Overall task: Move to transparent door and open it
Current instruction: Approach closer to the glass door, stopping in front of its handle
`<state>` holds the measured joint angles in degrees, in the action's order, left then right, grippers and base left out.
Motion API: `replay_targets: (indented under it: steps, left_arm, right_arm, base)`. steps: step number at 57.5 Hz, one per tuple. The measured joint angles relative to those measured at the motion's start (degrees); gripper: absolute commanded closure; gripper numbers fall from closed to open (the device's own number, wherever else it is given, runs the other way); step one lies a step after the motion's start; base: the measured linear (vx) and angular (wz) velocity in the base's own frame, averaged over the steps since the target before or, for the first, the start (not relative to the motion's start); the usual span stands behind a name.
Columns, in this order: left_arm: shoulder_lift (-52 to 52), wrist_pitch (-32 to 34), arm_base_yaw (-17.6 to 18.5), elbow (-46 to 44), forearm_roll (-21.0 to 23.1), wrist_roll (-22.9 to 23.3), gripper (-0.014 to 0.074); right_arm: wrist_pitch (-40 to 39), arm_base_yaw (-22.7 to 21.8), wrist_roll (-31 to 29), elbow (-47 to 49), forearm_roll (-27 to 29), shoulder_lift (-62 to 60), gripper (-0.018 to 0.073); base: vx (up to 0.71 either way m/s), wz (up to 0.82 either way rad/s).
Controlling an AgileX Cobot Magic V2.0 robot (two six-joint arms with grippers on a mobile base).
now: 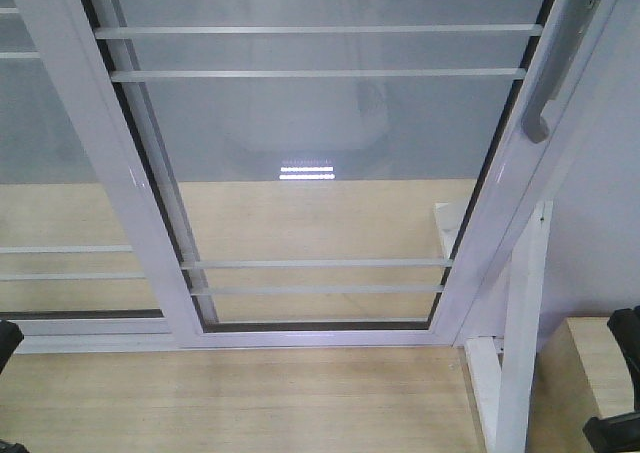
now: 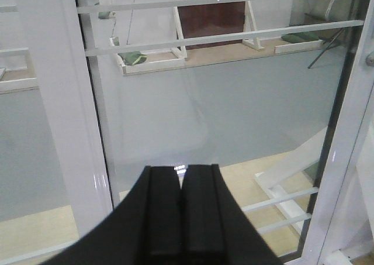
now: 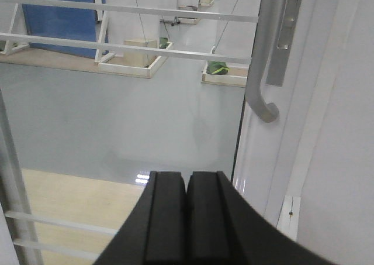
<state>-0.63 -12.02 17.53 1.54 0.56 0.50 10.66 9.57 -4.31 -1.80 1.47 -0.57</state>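
The right gripper (image 3: 187, 180) and left gripper (image 2: 180, 174), both pressed together and empty, face the transparent door (image 1: 320, 153) close ahead, probably a heavy, stiff, breakable glass slider best pulled by its smooth grey curved handle (image 3: 262, 48) at its right edge.

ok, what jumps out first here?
The transparent door fills the front view: white-framed glass with thin horizontal bars. Its grey curved handle sits upper right in the right wrist view, beside a lock plate. The left gripper and right gripper are shut, holding nothing.
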Motion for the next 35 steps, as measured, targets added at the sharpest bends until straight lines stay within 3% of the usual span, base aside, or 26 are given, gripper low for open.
replay_targets:
  steps: [35]
  left_arm:
    - [0.0, -0.1, 0.0, 0.0, 0.0, 0.0, 0.0602]
  right_arm:
    - [0.0, 0.0, 0.0, 0.0, 0.0, 0.0, 0.0559]
  base:
    - [0.00, 0.00]
